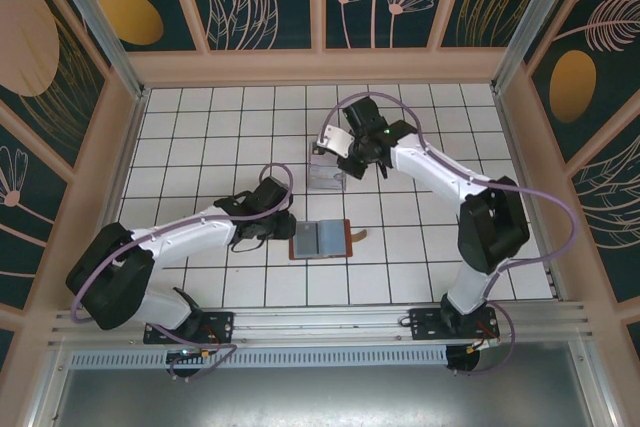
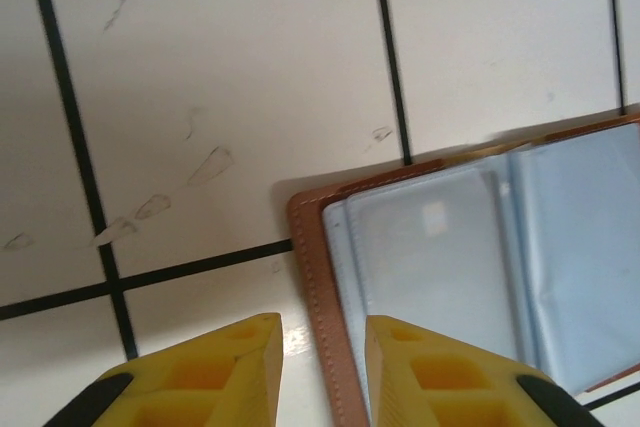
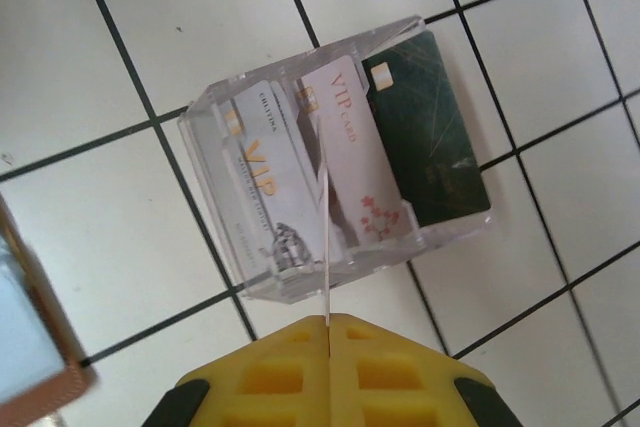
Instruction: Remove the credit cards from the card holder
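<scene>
Right gripper (image 3: pixel 328 325) pinches credit card (image 3: pixel 327 237) above clear tray (image 3: pixel 205 119) (cards (image 3: pixel 345 147) inside); left gripper (image 2: pixel 322 332) parted at card holder (image 2: pixel 310 247).

3 cards (image 3: pixel 352 152) in 1 tray (image 3: pixel 203 125), 1 hldr (image 1: pixel 320 240).

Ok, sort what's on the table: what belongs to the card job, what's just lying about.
Belongs to the job:
card holder, open flat
three cards in the tray
thin card edge-on in the right gripper
clear tray, holding cards

Lying about:
nothing
</scene>
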